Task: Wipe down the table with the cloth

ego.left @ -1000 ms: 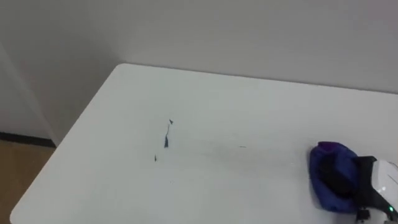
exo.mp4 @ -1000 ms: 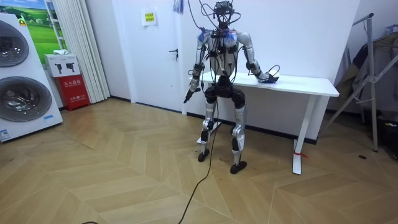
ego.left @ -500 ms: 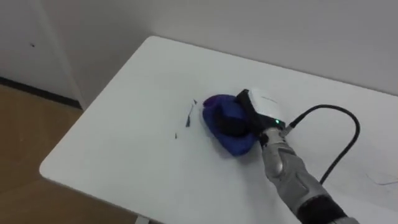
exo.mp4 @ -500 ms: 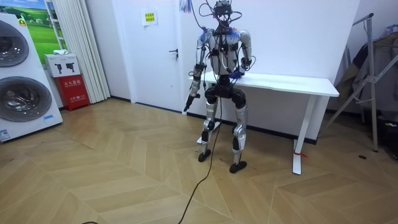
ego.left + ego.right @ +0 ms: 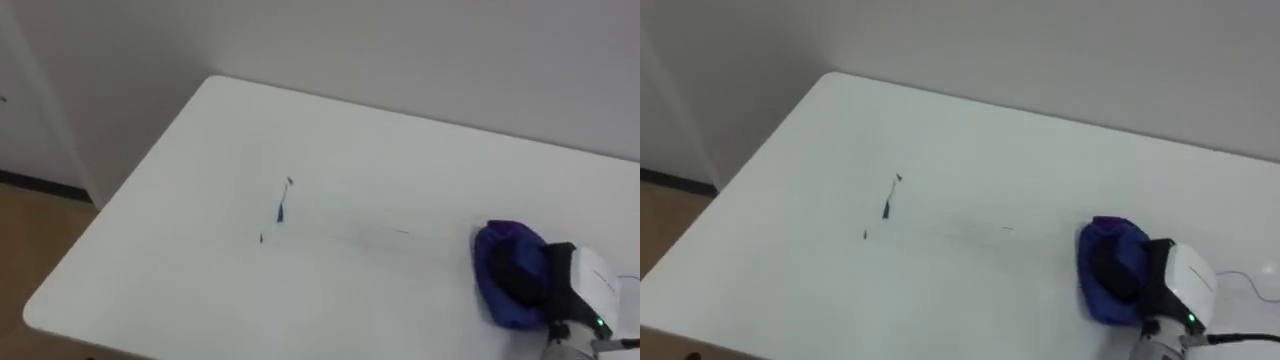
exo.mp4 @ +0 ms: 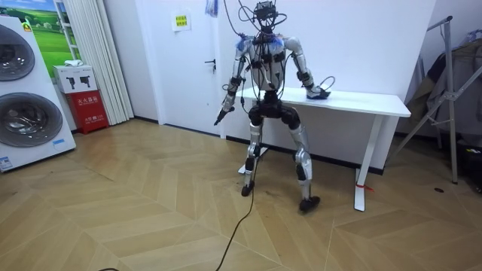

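Three dark marks (image 5: 281, 212), cloth (image 5: 500, 262) well apart

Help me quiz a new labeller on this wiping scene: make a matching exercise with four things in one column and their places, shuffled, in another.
Things:
1. crumpled blue cloth
2. small dark marks
3. robot's right hand
4. robot's left hand

Places:
A. hanging beside the robot's hip, off the white rectangular table
B. on top of the cloth
C. on the table's right part, under a hand
D. on bare tabletop, left of the cloth

Pairs: 1-C, 2-D, 3-B, 4-A
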You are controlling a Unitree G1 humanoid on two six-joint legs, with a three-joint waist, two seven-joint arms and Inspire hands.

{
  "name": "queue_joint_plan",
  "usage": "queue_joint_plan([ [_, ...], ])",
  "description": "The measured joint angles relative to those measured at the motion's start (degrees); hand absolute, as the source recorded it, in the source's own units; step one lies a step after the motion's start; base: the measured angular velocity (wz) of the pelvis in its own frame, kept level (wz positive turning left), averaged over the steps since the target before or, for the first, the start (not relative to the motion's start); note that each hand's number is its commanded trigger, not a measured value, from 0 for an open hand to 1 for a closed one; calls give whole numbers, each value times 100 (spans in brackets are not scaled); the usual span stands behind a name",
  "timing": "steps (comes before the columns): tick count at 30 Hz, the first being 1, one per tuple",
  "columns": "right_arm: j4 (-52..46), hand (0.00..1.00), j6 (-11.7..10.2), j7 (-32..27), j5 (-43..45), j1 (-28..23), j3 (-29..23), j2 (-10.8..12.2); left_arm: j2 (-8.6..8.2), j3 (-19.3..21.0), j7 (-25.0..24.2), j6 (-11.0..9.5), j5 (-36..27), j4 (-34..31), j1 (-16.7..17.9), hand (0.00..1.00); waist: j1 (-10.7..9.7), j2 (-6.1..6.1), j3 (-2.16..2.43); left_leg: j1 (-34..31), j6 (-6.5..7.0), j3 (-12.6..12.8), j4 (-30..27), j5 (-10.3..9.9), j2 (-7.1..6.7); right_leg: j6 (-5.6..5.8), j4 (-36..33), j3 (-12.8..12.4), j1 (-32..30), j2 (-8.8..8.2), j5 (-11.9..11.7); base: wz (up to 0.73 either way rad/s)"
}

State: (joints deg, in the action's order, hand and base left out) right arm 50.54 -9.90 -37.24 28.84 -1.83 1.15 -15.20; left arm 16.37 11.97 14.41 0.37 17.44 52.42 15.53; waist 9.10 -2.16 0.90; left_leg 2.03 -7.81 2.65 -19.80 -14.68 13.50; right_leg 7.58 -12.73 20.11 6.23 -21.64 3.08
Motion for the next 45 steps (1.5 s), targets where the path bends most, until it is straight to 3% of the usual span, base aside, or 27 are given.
queue_joint_plan([
  [2, -126, 100, -21, 171, 96, 133, 56, 79, -73, -55, 4, -7, -312, -74, -25, 0, 75, -5, -3, 48, -324, 68, 17, 39, 291, 12, -174, 318, -85, 286, -118, -28],
  [3, -278, 100, -27, 295, 237, 268, 175, 93, -154, -90, 18, -18, -411, -81, -51, 0, 117, 25, 23, 66, -523, 78, 46, 102, 461, 357, -500, 583, -215, 424, 143, -25],
  [4, -369, 100, -25, 443, 408, 391, 241, 82, -358, -116, 25, -23, -437, -92, -66, 0, 132, 143, 39, 77, -389, 73, 177, 247, 691, 146, -900, 641, -432, 588, 441, -16],
  [5, -444, 100, -7, 528, 476, 437, 261, 80, -457, -123, 25, -25, -435, -98, -98, 0, 134, 137, 22, 85, -251, 103, 254, 389, 725, 84, -1031, 651, -551, 611, 571, 8],
  [6, -520, 100, 68, 707, 599, 556, 277, 99, -664, -135, 25, -41, -445, -95, -141, 0, 158, 79, 0, 116, -164, 288, 359, 664, 714, 0, -1227, 640, -674, 625, 759, 10],
  [7, -588, 100, 188, 824, 660, 638, 283, 120, -755, -145, 26, -62, -445, -65, -154, 0, 207, 57, 7, 118, -176, 335, 350, 695, 665, -56, -1265, 636, -703, 651, 805, 0],
  [8, -674, 100, 461, 1055, 725, 880, 384, 202, -845, -150, 15, -106, -445, 24, -158, 0, 272, 71, -30, 78, -177, 415, 300, 695, 547, -109, -1281, 611, -740, 736, 891, -18],
  [10, -729, 100, 776, 1443, 876, 1253, 540, 237, -841, -145, -10, -71, -446, 65, -125, 0, 334, 45, -85, -68, -166, 630, 125, 686, 435, -278, -1257, 600, -820, 873, 967, -7],
  [11, -938, 100, 940, 1677, 1090, 1401, 552, 207, -829, -142, -15, -60, -441, 70, -126, 0, 409, 107, -108, -199, -82, 633, 35, 629, 362, -364, -1191, 475, -872, 1030, 971, 4],
  [12, -1078, 100, 1028, 1844, 1159, 1605, 649, 177, -809, -146, -25, -36, -441, 108, -115, 0, 522, 74, -193, -257, -20, 635, -4, 583, 202, -435, -1173, 134, -963, 1182, 960, 0],
  [13, -1146, 100, 1045, 1985, 1237, 1785, 738, 187, -803, -145, -45, 66, -450, 116, -47, 0, 577, 72, -218, -284, 31, 640, 28, 542, 85, -496, -1091, -11, -1006, 1289, 917, -11],
  [15, -1343, 100, 1054, 2117, 1464, 1879, 795, 180, -809, -140, -147, 212, -446, 113, 51, 0, 746, 150, -206, -251, 29, 627, 219, 537, 2, -549, -907, -237, -1054, 1483, 824, -19],
  [16, -1451, 100, 1048, 2129, 1615, 1897, 799, 174, -820, -139, -164, 277, -446, 111, 135, 0, 902, 181, -152, -200, -21, 605, 398, 533, -44, -550, -858, -359, -1133, 1535, 781, -32],
  [18, -1378, 100, 996, 2126, 1646, 1907, 838, 169, -827, -83, -171, 385, -445, 108, 312, 0, 1026, 246, -149, -30, -124, 576, 672, 564, -162, -566, -749, -495, -1119, 1552, 660, -34],
  [20, -1136, 100, 903, 2086, 1630, 1760, 807, 150, -791, 84, -169, 445, -462, 116, 451, 0, 934, 217, -134, 39, -76, 472, 868, 594, -306, -523, -663, -492, -1072, 1486, 620, 1],
  [22, -920, 100, 341, 1638, 1400, 1210, 276, 136, -802, 373, -168, 444, -430, 140, 581, 0, 595, 175, -112, 84, 0, 319, 947, 618, -430, -417, -476, -379, -864, 1395, 586, 42],
  [23, -860, 100, 220, 1518, 1357, 1075, 103, 134, -797, 440, -166, 444, -414, 147, 642, 0, 454, 154, -113, 85, 28, 312, 949, 620, -459, -378, -421, -297, -770, 1358, 587, 66],
  [25, -632, 100, -77, 1117, 1070, 489, -660, 90, -745, 861, -163, 429, -340, 144, 664, 0, 28, -75, -55, 112, 119, 270, 951, 627, -616, -232, -172, -187, -457, 1235, 593, 70],
  [26, -533, 100, -97, 1045, 1017, 393, -855, 72, -730, 979, -156, 425, -262, 134, 653, 0, -34, -74, -25, 143, 123, 276, 951, 627, -657, -201, -137, -157, -378, 1196, 594, 41],
  [29, 219, 100, -126, 852, 572, 84, -1534, -117, -540, 1160, -151, 370, -55, 36, 635, 0, -180, -311, 15, 345, 235, 297, 935, 507, -735, -102, 33, -135, -38, 1136, 589, 13],
  [32, 656, 100, -42, 863, 195, -57, -1822, -428, -529, 1134, -154, 292, -3, -73, 628, 0, -213, -325, 25, 417, 270, 354, 845, 360, -741, -56, 24, -133, 58, 1120, 554, -14],
  [35, 493, 100, 66, 867, -31, -86, -1723, -514, -463, 860, -153, 291, -85, -86, 610, 0, -207, -194, 25, 474, 259, 370, 810, 272, -705, -62, 14, -117, 122, 1155, 549, -19],
  [38, 140, 100, 536, 860, -4, 188, -1494, -476, -513, 491, -148, 306, -102, -68, 469, 0, -115, -9, -21, 522, 258, 354, 837, 271, -702, -124, 9, -174, 53, 1202, 476, -34],
  [40, -535, 100, 1199, 951, 86, 400, -871, -296, -563, 239, -148, 314, -103, -1, 256, 0, 189, 87, -42, 526, 237, 319, 873, 247, -682, -214, -8, -389, -134, 1321, 393, -60],
  [42, -1227, 100, 1466, 1255, 336, 758, -49, -125, -569, 28, -152, 348, -107, 205, 80, 0, 352, 132, -78, 453, 237, 199, 904, 248, -680, -303, -20, -505, -333, 1418, 326, -53],
  [44, -1754, 100, 1495, 1525, 698, 1293, 807, 137, -629, -151, -179, 421, -98, 237, -89, 0, 557, 147, -104, 315, 235, 99, 900, 259, -662, -378, -7, -563, -529, 1507, 268, -28],
  [45, -1792, 100, 1401, 1658, 987, 1751, 1239, 295, -688, -190, -223, 451, -103, 216, -176, 0, 613, 154, -159, 265, 231, -16, 900, 285, -662, -381, 16, -583, -530, 1544, 267, 12],
])
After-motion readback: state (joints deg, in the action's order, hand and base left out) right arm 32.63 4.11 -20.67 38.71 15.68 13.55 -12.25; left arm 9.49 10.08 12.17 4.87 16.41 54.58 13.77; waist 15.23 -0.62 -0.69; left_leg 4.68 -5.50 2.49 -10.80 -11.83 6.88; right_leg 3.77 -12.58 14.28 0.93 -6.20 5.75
